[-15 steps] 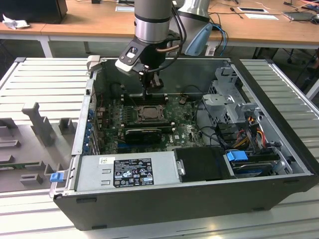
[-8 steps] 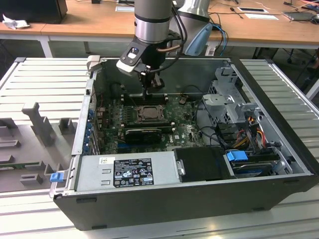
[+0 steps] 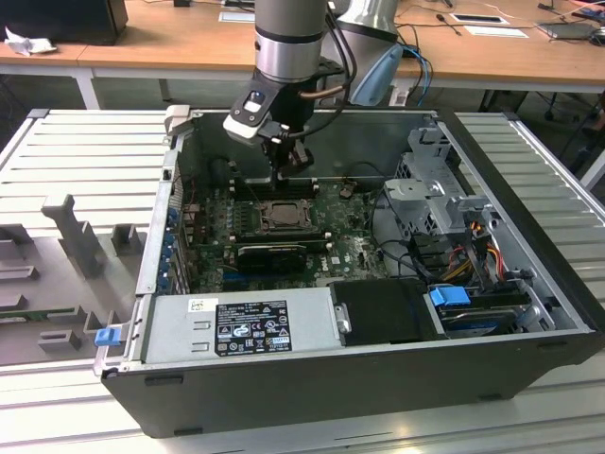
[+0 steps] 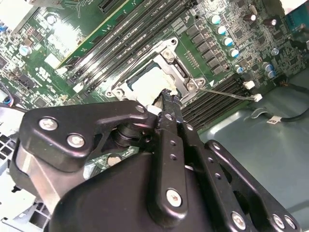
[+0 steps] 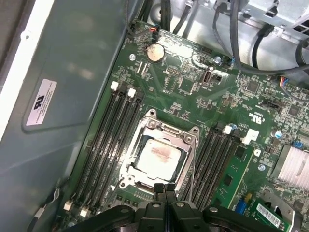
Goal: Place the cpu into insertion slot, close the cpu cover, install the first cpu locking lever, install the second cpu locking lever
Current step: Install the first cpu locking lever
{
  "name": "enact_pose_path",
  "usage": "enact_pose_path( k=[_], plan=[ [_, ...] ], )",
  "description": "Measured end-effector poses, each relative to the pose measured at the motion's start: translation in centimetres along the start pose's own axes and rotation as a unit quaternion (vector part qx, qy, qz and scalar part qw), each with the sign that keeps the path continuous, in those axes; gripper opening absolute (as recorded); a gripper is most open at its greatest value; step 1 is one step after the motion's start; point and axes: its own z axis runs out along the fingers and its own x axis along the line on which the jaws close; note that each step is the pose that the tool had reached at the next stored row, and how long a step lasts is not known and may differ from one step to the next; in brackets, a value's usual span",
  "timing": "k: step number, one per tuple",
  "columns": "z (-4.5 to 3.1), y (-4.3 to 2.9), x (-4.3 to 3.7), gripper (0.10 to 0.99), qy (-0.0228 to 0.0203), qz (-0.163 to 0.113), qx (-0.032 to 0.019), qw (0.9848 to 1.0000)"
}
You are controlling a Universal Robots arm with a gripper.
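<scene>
The cpu [image 5: 159,153] lies flat in the insertion slot [image 3: 280,216] on the green motherboard [image 5: 183,82], its pale top bearing a pinkish smear. The silver cpu cover [image 5: 187,138] lies down around it as a frame. My gripper [image 3: 287,176] hangs just above the slot's edge, fingers [image 5: 159,189] pressed together, shut on nothing that I can see. In the second wrist view the fingertips [image 4: 166,99] overlap the edge of the cpu [image 4: 145,81]. A thin wire lever [image 4: 227,93] juts out sideways from the socket's corner.
Black memory slots [image 5: 104,137] flank the socket on both sides. A green memory module [image 3: 272,253] and a grey power supply box [image 3: 236,326] sit nearer the case front. The drive cage [image 3: 444,194] and cables [image 3: 468,241] fill the exterior view's right.
</scene>
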Motion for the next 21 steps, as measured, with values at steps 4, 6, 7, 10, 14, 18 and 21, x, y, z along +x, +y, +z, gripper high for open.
enact_pose_path(
  k=[4, 6, 7, 10, 14, 18, 21],
  plan=[
    [0.0, 0.0, 0.0, 0.106, -0.0013, -0.048, -0.001, 0.9989],
    [0.0, 0.0, 0.0, 0.106, -0.0027, -0.062, -0.0035, 0.9981],
    [0.0, -0.02, 0.01, 0.106, -0.0032, -0.064, -0.0043, 0.9979],
    [0.03, -0.14, -0.01, 0.106, -0.0048, -0.092, -0.0069, 0.9957],
    [0.04, -0.15, -0.01, 0.106, -0.0053, -0.145, -0.0073, 0.9894],
    [0.06, -0.15, -0.01, 0.106, -0.0065, -0.206, -0.0083, 0.9785],
    [0.1, -0.15, -0.01, 0.106, -0.007, -0.251, -0.0088, 0.9679]
  ],
)
